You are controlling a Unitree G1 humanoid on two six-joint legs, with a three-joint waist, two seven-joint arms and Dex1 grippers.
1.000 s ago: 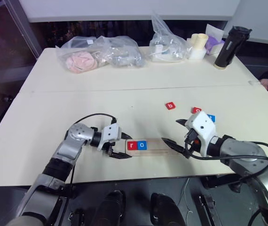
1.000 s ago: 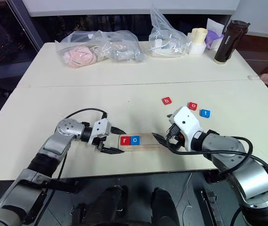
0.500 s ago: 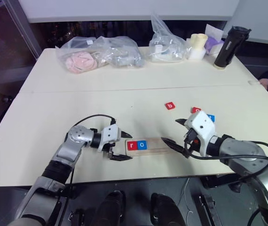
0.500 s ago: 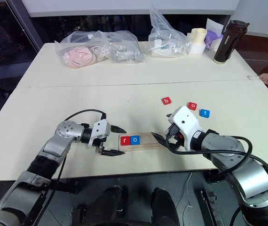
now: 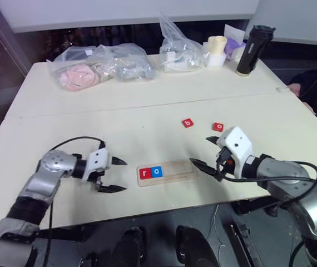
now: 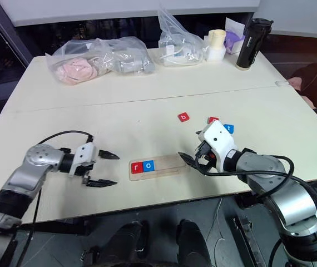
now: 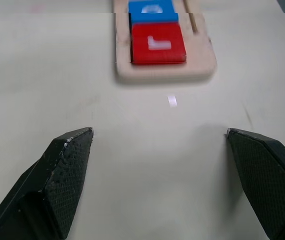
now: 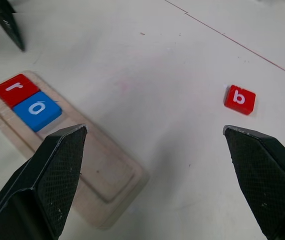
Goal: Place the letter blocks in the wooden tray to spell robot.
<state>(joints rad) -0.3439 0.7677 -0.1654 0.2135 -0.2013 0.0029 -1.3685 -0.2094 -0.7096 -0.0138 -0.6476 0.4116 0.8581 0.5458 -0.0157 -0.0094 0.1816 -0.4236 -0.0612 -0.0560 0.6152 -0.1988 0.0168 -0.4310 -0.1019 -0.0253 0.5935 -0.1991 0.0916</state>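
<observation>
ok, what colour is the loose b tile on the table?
Red with a white letter: the small square b tile, clearest in the right wrist view.

The left gripper has drawn away from the wooden tray, fingers spread.

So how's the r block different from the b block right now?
The r block sits in the wooden tray, at its end, touching the blue o block; the b block lies loose on the table, apart from the tray. They carry different letters. Both are small red square tiles with a white lowercase letter, lying flat face up.
</observation>
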